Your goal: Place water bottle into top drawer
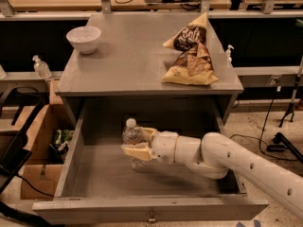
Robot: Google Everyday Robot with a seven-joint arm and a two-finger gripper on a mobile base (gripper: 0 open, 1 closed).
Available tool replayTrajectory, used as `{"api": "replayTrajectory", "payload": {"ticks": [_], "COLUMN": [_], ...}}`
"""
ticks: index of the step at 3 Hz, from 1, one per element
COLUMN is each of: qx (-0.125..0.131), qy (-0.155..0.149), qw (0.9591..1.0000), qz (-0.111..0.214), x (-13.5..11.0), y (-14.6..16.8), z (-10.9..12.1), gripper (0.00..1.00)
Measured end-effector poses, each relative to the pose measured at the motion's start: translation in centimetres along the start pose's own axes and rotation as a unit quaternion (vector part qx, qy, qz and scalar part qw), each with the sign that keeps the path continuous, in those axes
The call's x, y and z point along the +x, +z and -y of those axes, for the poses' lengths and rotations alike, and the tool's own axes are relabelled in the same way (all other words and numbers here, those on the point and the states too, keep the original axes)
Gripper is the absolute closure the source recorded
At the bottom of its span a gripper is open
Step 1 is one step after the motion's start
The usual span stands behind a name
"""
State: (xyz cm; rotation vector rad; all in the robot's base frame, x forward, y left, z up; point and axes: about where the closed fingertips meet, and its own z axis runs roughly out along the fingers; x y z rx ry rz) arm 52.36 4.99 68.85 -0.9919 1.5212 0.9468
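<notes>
The water bottle point(132, 135), clear with a white cap, stands upright inside the open top drawer point(142, 205), its base on or just above the drawer floor. My gripper point(138, 143) reaches in from the right on a white arm and is opening around the bottle's body, cream fingers point(136, 152) on either side of it. The drawer is pulled fully out below the grey cabinet top, with a small metal pull point(151, 217) on its front panel.
On the cabinet top point(128, 60) stand a white bowl point(84, 38) at the back left and a chip bag point(190, 56) at the right. A small pump bottle point(41, 66) sits on a shelf at left. A cardboard box point(35, 141) stands left of the drawer.
</notes>
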Motion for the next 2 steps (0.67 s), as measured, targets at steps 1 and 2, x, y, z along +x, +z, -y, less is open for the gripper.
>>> {"api": "replayTrajectory", "payload": {"ticks": [1, 2], "qx": [-0.002, -0.002], "qy": [0.0, 0.0], "qw": [1.0, 1.0], "qz": [0.0, 0.0], "x": [-0.05, -0.05], "y": [0.14, 0.14], "z": [-0.11, -0.11], "gripper": [0.0, 0.0]}}
